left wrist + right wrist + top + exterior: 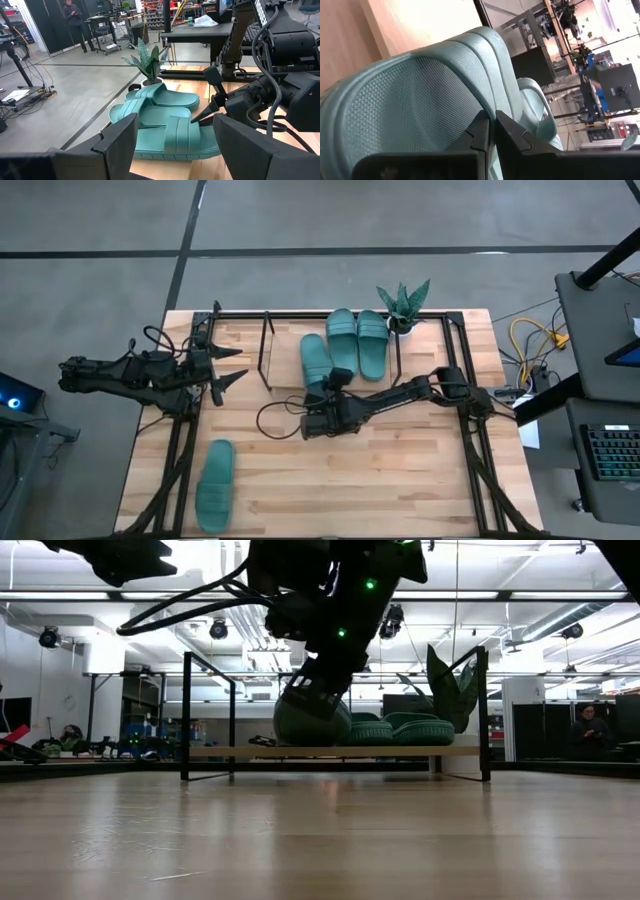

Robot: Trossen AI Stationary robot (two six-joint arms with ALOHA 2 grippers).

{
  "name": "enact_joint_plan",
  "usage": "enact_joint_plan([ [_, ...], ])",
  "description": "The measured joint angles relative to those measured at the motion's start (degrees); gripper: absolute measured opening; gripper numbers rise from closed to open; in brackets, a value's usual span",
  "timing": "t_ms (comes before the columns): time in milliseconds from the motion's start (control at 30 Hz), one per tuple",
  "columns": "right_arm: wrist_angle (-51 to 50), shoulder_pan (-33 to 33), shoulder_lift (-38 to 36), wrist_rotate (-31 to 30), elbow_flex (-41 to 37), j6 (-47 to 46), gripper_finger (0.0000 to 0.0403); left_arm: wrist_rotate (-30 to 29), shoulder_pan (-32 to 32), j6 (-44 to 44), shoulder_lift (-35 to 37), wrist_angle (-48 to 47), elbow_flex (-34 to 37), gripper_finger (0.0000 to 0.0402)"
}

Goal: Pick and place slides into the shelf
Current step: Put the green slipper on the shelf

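The third slide lies on the shelf, just beside the two slides already set side by side there, on their side away from the potted plant. It sits slightly askew to that pair, its toe end toward the front edge of the shelf's wood board. The right gripper is at that toe end, and in the right wrist view its two dark fingers are pinched nearly together on the sandal's rim (the ribbed teal footbed fills most of that picture). The low view shows the same slide resting on the board with the arm coming down onto it.

The fourth slide lies alone on the tabletop, well apart from the shelf, toward the front corner on the left arm's side.

The left gripper hovers at the shelf's end farthest from the plant, its fingers spread wide and holding nothing.
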State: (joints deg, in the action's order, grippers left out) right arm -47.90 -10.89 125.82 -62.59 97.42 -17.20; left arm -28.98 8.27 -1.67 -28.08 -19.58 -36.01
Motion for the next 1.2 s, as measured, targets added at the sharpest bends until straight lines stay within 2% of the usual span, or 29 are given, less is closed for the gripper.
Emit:
enact_joint_plan([
  [167,-3.0,-0.5,0.0,0.6,0.0,-2.9,0.0012,0.0,0.0,0.0,0.0,-0.1,0.0,0.0244],
  [567,-3.0,-1.6,0.4,1.8,-0.1,-2.9,0.0012,0.0,0.0,1.3,0.0,-0.4,0.0,0.0244],
  [767,-2.4,-1.1,0.9,7.5,0.0,-3.0,0.0013,0.0,0.0,1.3,0.0,-0.4,0.0,0.0244],
  [867,-2.5,-0.9,0.9,8.1,0.2,-3.5,0.0016,0.0,0.0,1.4,0.0,-0.4,0.0,0.0244],
  [1033,-3.1,-0.8,0.9,9.5,1.4,-2.8,0.005,0.0,0.0,1.4,0.0,-0.3,0.0,0.0244],
  [1200,-3.2,-0.5,0.9,13.7,2.8,-2.3,0.01,0.0,0.0,1.4,0.0,-0.3,0.0,0.0244],
])
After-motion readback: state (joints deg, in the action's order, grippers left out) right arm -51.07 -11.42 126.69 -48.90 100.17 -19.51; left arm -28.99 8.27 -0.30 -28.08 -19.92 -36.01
